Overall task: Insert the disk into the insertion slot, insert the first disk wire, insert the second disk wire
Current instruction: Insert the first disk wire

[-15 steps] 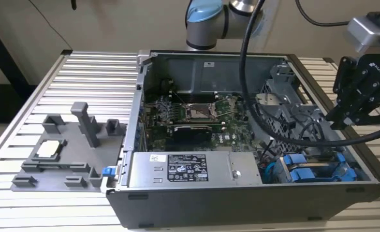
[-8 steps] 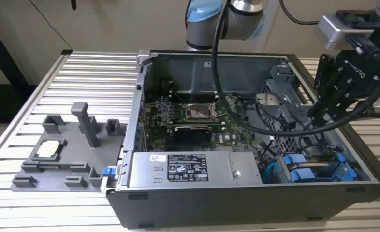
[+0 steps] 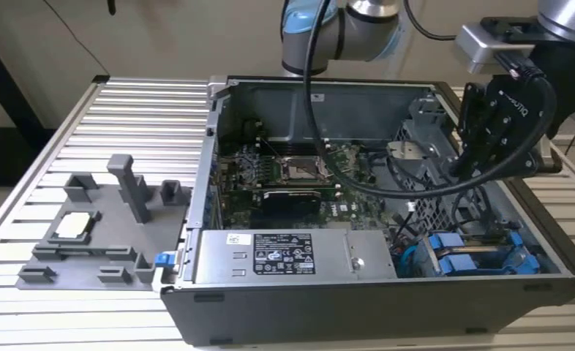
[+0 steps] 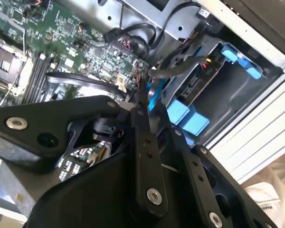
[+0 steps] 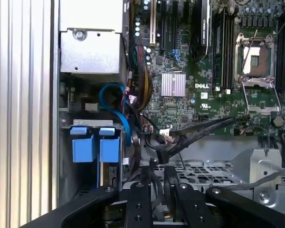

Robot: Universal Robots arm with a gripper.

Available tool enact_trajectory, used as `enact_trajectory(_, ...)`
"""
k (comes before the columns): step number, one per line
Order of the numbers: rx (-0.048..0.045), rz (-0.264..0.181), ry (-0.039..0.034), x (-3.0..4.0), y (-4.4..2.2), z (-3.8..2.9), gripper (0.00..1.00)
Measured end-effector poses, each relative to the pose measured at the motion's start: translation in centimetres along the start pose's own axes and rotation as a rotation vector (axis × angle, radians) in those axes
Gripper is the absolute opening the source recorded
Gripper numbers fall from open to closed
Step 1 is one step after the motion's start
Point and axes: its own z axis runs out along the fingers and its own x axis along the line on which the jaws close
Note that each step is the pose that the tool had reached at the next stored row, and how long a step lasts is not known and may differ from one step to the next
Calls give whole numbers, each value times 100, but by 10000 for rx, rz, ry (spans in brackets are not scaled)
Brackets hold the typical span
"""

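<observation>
Blue plastic carrier tabs mark the disk point(image 5: 95, 142). It sits inside the slot point(image 5: 66, 142) at the case's lower corner on the exterior view's right, and looks seated rather than loose. The claw point(image 5: 159, 187) hangs just above the perforated cage point(image 5: 204, 172), beside the disk, with thin black wires point(image 5: 199, 132) running right up to it. The claw is slightly apart, though dark links and cabling overlap there.

Risks, as I judge them:
- The black wires crowd the claw, so any sideways pull could snag them and tug a plug off the board point(image 5: 180, 57).
- The blue ribbon wire point(image 5: 115, 102) loops close to the disk and could get pinched or dragged.
- The cage's sheet-metal edge is stiff and thin, so a low pass could scrape or jam against it.
- A misaligned plug may bend pins.

Materials:
- The cage is dull grey punched steel, rigid.
- The board is green, studded and fragile.
- The ribbon is glossy, flat and springy.
- The black wires are limp and round.
- The silver box point(image 3: 278, 254) is smooth metal with a label.
- The desk point(image 3: 141, 110) is ribbed aluminium slats, with a grey moulded fixture point(image 3: 83, 241) on it right beside the case.
</observation>
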Motion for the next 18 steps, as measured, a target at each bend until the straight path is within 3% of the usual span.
enact_trajectory(6,21,-359,96,-61,28,73,27)
enact_trajectory(9,100,-374,157,-79,88,105,27)
enact_trajectory(12,293,-384,187,-85,150,134,27)
enact_trajectory(18,823,-434,210,-87,249,188,27)
